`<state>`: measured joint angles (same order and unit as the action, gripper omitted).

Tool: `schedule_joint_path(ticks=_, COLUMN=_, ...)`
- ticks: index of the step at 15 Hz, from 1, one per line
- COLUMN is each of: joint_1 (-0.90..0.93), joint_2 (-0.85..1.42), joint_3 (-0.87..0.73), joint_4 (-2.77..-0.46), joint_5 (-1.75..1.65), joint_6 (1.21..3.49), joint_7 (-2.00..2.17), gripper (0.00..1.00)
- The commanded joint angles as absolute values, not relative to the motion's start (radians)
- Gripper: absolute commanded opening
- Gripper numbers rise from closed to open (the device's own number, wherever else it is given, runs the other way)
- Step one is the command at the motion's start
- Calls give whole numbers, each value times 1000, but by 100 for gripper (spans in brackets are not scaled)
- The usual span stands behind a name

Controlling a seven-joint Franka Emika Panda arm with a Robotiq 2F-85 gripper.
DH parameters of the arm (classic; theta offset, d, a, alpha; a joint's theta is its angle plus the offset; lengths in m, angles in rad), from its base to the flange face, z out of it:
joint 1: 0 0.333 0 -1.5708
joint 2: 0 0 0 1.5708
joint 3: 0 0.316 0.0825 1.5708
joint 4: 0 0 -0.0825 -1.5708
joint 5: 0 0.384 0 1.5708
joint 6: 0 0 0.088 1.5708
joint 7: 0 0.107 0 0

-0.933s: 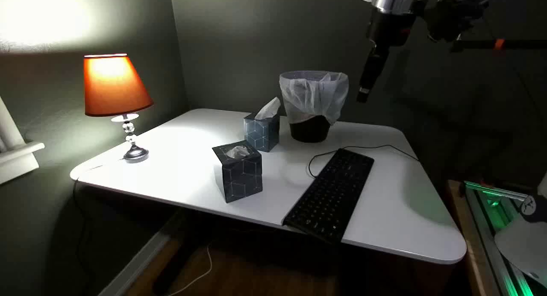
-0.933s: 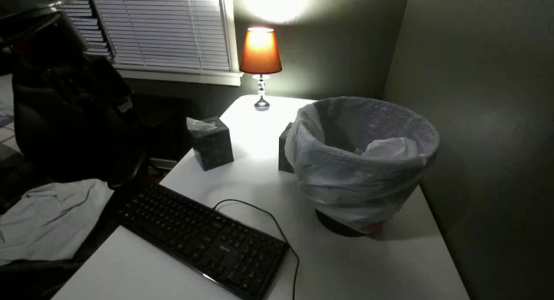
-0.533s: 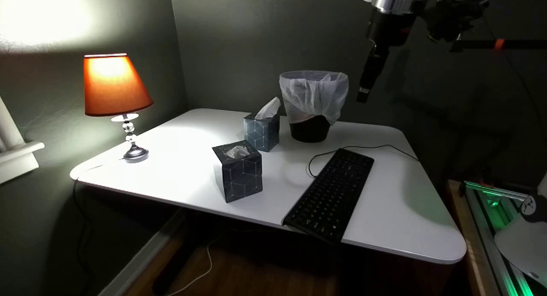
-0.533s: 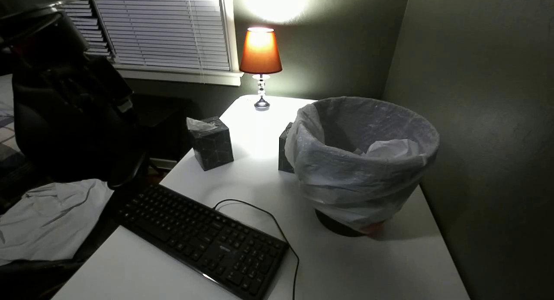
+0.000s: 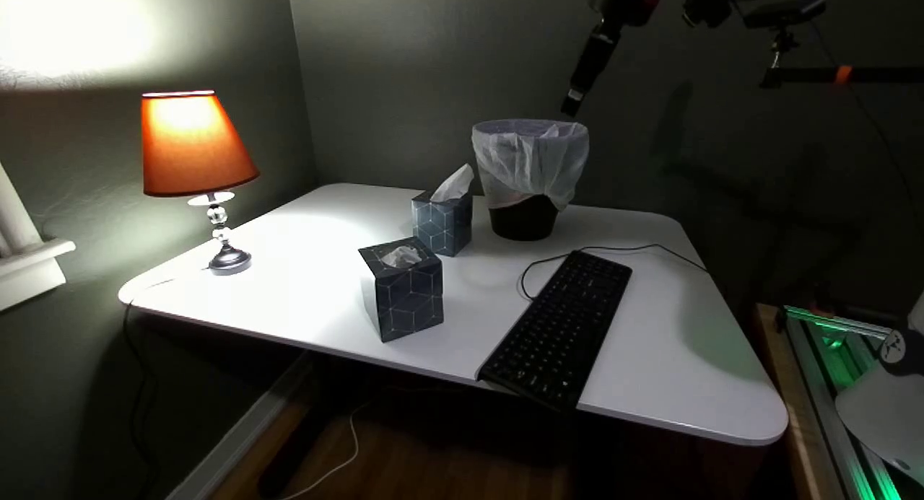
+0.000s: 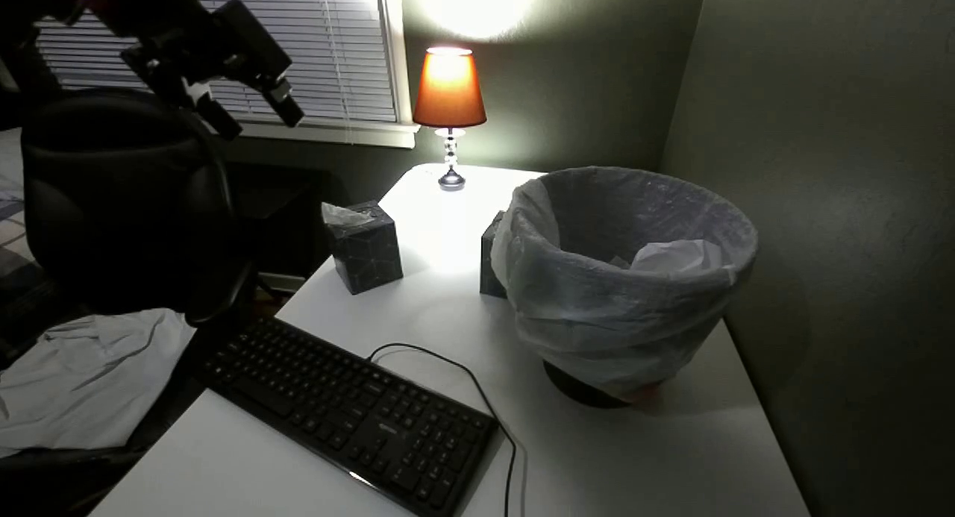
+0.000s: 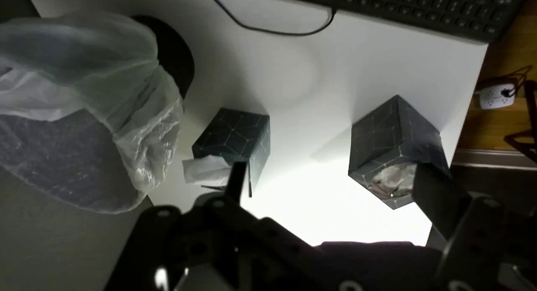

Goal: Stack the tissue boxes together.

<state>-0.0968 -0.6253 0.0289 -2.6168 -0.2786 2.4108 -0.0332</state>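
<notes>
The dark navy, cube-shaped cardboard tissue box [image 5: 411, 298], patterned with pale geometric lines, stands upright near one edge of the smooth white desk [image 5: 671, 370], a crumpled tissue [image 5: 401, 257] showing in its top. The blue-teal, cube-shaped cardboard tissue box [image 5: 433, 229] also stands upright on the desk, white tissue [image 5: 453, 184] poking up from it; bare desktop separates the two.

The black two-fingered gripper [image 6: 258, 121] hangs in the air, higher than both boxes and well apart from them. It is released: its fingers [image 7: 237, 179] are spread wide, and the background shows through the gap. In the wrist view one fingertip covers part of the blue-teal box and the other part of the navy one, by line of sight only.

Near the blue-teal box stands a dark round bin [image 5: 523, 222] with a translucent white plastic liner [image 5: 530, 164] folded over its rim. A black rectangular keyboard [image 5: 559, 327] lies on the desk, its thin black cable [image 7: 293, 34] curving away. Farther out stands a lit lamp [image 5: 195, 154] with a tapered orange shade. In an exterior view, a black chair [image 6: 127, 204] stands before white window blinds [image 6: 276, 47].
</notes>
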Motion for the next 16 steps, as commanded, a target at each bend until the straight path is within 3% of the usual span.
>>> schedule_joint_path(ticks=1, joint_1=-91, joint_2=-451, joint_3=-31, joint_4=-2466, joint_5=-256, joint_6=2446, joint_7=-94, gripper=100)
schedule_joint_path(ticks=10, joint_1=-86, joint_2=-59, joint_3=-50, joint_4=-2105, joint_5=-196, joint_6=2364, joint_7=-14, gripper=100)
schedule_joint_path(ticks=11, joint_1=-90, joint_2=-146, joint_3=-56, joint_4=-2194, joint_5=-224, joint_6=2410, joint_7=-38, gripper=100)
schedule_joint_path(ticks=16, joint_1=-85, joint_2=-56, joint_3=-57, joint_4=-2116, joint_5=-209, joint_6=2402, joint_7=-26, gripper=100)
